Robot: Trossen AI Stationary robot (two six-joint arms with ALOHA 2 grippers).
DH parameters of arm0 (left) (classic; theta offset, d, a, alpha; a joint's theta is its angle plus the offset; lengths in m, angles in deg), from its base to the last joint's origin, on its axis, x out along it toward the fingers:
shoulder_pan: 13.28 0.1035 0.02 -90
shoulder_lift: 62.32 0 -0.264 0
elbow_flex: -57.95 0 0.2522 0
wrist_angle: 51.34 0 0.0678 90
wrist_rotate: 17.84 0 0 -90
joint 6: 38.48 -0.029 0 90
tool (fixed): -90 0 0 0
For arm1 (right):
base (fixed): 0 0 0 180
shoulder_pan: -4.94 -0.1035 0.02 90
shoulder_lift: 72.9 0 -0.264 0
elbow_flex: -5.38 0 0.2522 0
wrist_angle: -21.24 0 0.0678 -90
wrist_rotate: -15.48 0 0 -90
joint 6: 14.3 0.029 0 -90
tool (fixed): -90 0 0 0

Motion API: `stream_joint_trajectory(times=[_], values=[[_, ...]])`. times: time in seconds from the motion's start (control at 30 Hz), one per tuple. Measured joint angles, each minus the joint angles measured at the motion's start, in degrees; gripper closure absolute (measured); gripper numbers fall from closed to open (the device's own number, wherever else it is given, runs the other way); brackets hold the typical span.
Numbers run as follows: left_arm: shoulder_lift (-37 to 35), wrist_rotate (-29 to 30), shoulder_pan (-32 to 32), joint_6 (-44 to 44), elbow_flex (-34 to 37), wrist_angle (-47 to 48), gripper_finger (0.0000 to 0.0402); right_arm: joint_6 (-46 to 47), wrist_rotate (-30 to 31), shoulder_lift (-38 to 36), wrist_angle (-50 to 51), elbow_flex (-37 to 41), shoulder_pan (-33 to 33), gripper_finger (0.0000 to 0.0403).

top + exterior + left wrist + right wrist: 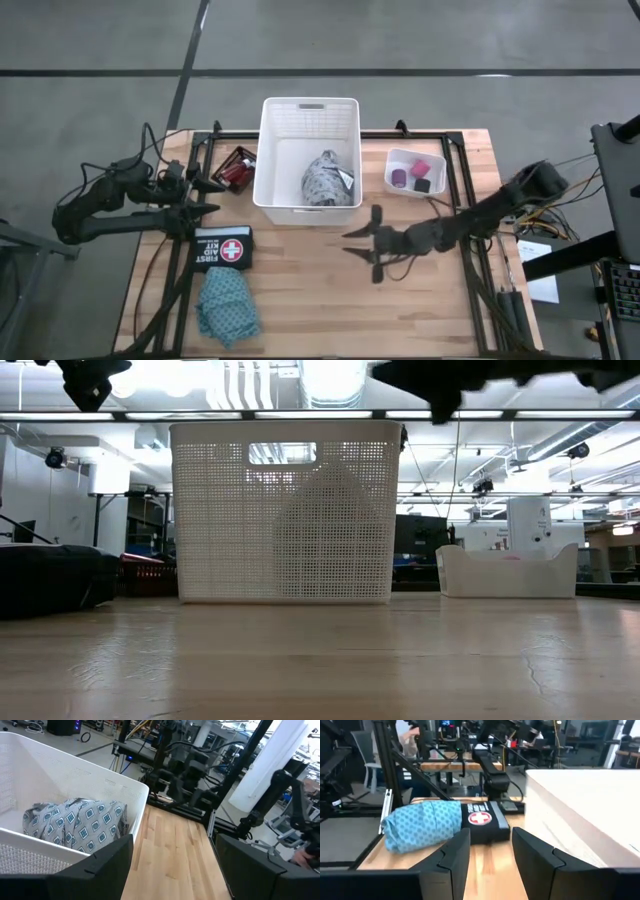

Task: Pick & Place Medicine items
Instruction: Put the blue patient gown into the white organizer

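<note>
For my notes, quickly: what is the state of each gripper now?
Left gripper: open, holding nothing.
Right gripper: open, holding nothing.

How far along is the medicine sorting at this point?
Done: the grey cloth lies inside the white basket. In hand: nothing; the left gripper and right gripper hover open and empty. Left: the teal cloth by the first aid kit, the red bottles beside the basket, and the rolls in the small tray.
</note>
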Motion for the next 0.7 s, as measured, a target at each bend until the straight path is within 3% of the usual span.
stream_joint_trajectory(times=[0.4,0.7], values=[[0.0,0.0,0.0,0.0,0.0,0.0,0.0113,-2.9,0.2,-27.1,1.8,24.6,0.0,0.0262],[0.0,0.0,0.0,0.0,0.0,0.0,0.0113,-0.3,0.4,-41.9,1.4,35.6,0.1,0.0262]])
